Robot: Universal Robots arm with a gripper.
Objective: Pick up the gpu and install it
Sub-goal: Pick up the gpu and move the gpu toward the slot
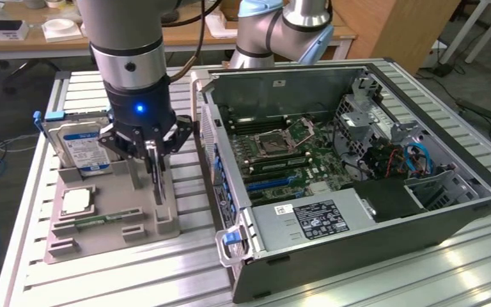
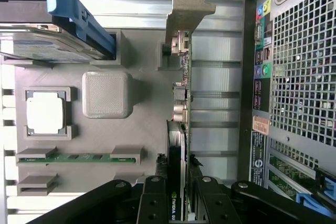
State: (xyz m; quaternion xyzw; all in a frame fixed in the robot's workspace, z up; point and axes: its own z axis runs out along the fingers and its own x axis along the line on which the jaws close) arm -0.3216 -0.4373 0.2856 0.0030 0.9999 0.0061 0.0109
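Thin blk gpu [image 2: 177,150], upright, edge-on

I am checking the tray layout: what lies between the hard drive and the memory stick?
The CPU, in its recess; the wrist view shows it.

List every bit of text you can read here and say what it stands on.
"QU", cut off at the picture's edge, beside a green logo: on the gpu.
Hard drive label: blue and white, print too blurred to read.
Power supply label: too small to read.
Stickers on the computer case's rear panel: too small to read.
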